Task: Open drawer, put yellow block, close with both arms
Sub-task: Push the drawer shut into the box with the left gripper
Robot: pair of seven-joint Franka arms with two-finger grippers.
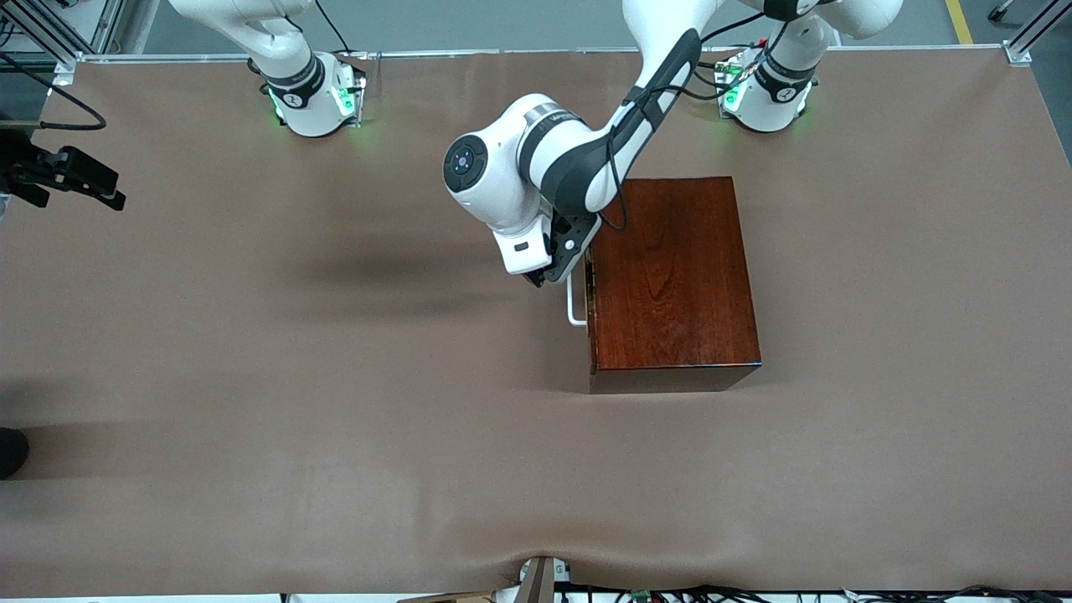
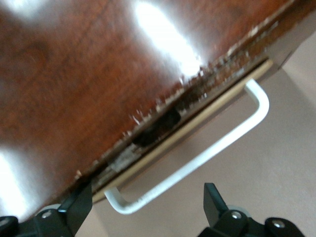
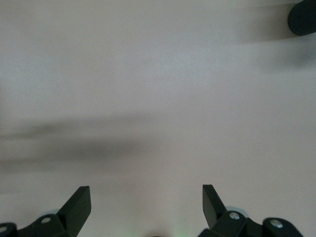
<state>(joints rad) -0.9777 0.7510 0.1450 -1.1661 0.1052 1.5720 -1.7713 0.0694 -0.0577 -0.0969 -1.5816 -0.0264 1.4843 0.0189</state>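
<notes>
Both end effectors are spread and hold nothing. Your left end effector is just short of the closed drawer's handle; at nine o'clock of the surface, your right end effector waits.

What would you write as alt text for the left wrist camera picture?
The left gripper, fingers open, is just short of the white handle of a closed drawer in a glossy dark wooden box. Brown table shows under the handle.
</notes>
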